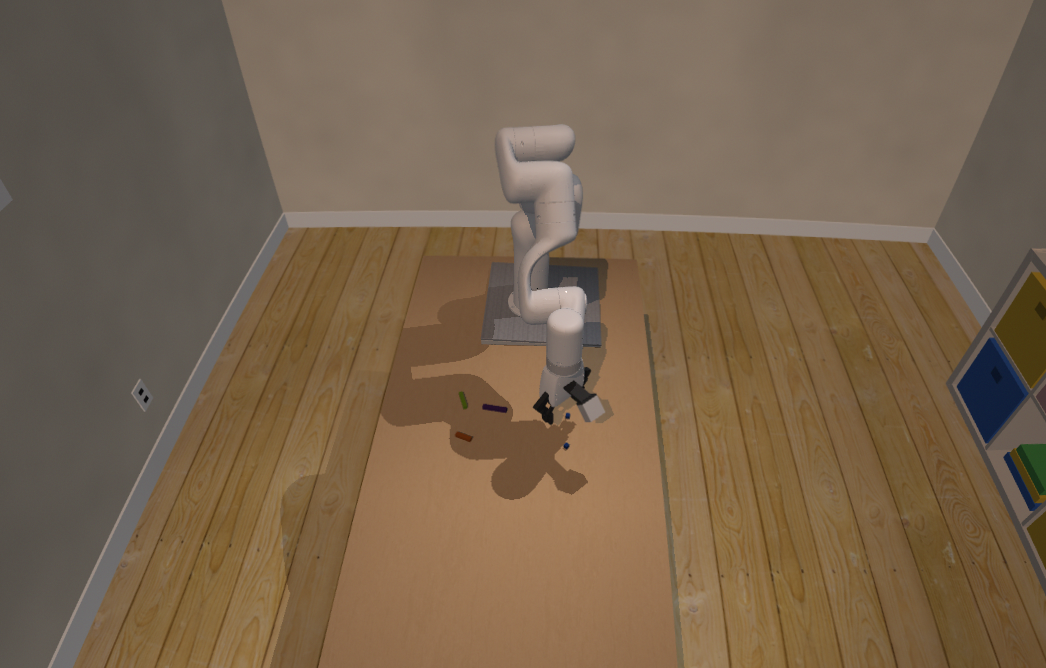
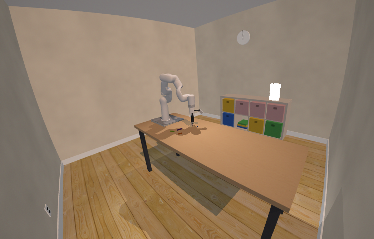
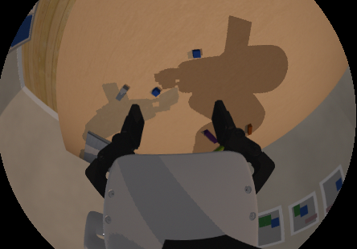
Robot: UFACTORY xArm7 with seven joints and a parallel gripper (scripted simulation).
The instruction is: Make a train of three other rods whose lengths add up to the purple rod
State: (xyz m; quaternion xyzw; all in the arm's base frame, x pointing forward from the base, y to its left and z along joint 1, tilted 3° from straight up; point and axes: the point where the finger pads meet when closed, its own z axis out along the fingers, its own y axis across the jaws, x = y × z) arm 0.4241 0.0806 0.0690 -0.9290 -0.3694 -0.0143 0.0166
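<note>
We've got a wooden tabletop (image 1: 494, 564) carrying a lime rod (image 1: 462, 399), purple rod (image 1: 494, 407), orange rod (image 1: 462, 435), two tiny blue rods (image 1: 566, 445) and the arm's grey base plate (image 1: 497, 331).

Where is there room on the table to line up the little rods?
The long stretch of table past the gripper, away from the arm's base, looks bare. It is crowded near the lime rod, purple rod, orange rod and blue rods.

No text, label, brand, number or sign is showing legibly in any view. The wall clock (image 2: 243, 37) is displaying a plain white face with one dark hand — no numerals. The framed pictures (image 3: 269, 225) on the wall are showing only coloured blocks, and the storage bins (image 2: 227, 105) in the shelf unit (image 2: 285, 120) are carrying dark handles — nothing written.
</note>
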